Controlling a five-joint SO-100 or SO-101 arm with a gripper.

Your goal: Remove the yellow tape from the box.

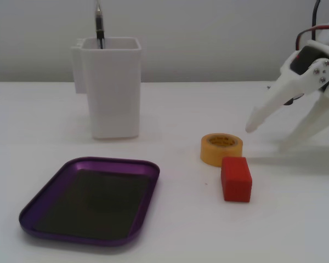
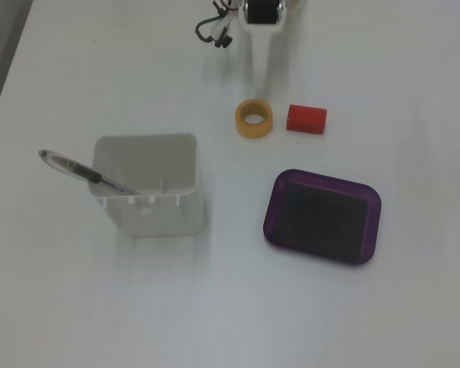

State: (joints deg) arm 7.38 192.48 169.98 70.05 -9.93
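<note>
The yellow tape [image 1: 219, 156] lies flat on the white table, outside the box, touching or nearly touching a red block [image 1: 236, 179]. In the other fixed view the tape [image 2: 241, 120] sits left of the block [image 2: 306, 118]. The box [image 1: 93, 200] is a shallow purple tray with a dark bottom and nothing in it; it also shows in the top-down fixed view [image 2: 322, 215]. My white gripper [image 1: 270, 136] is open and empty, its fingertips just right of the tape and slightly above the table. Seen from above, the gripper [image 2: 262, 90] points at the tape from the far side.
A tall white square container [image 1: 115, 93] with a pen [image 1: 98, 22] in it stands behind the tray. From above, the container [image 2: 149, 207] is left of the tray and the pen [image 2: 84, 172] sticks out to the left. Cables [image 2: 213, 31] hang by the gripper's wrist.
</note>
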